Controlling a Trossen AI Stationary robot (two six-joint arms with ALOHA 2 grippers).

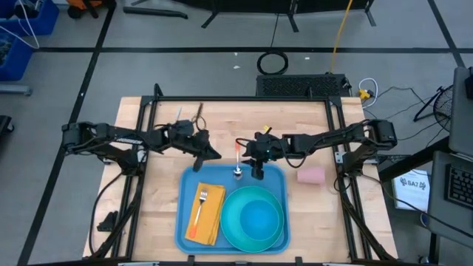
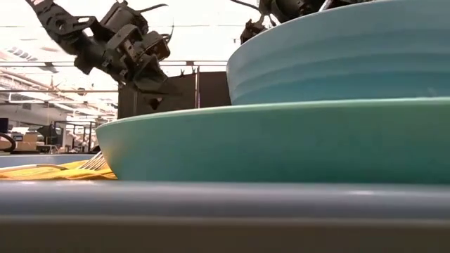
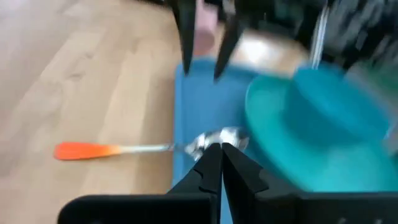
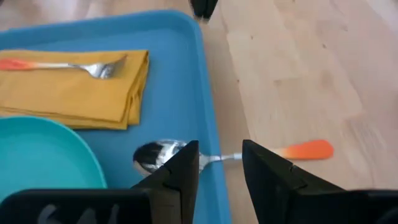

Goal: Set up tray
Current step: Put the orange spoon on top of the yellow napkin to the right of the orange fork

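The light-blue tray (image 1: 194, 185) lies at the table's near middle. On it are a folded yellow napkin (image 1: 210, 218) with a fork (image 1: 201, 201) on top, and a teal plate (image 1: 230, 225) carrying a teal bowl (image 1: 259, 218). A spoon (image 1: 237, 159) lies across the tray's far rim. Its metal bowl (image 4: 155, 155) is inside the tray and its orange handle (image 4: 308, 150) is on the wood. My right gripper (image 1: 256, 172) hovers part open, high above the spoon's neck (image 4: 221, 158), touching nothing that I can see. My left gripper (image 1: 214, 157) is shut, above the tray's far left corner.
A pink cup (image 1: 311, 175) lies on its side on the wood to the right of the tray. Metal frame rails (image 1: 148, 111) run along the left, far and right table edges. Bare wood shows to the left of the tray and beyond its far rim.
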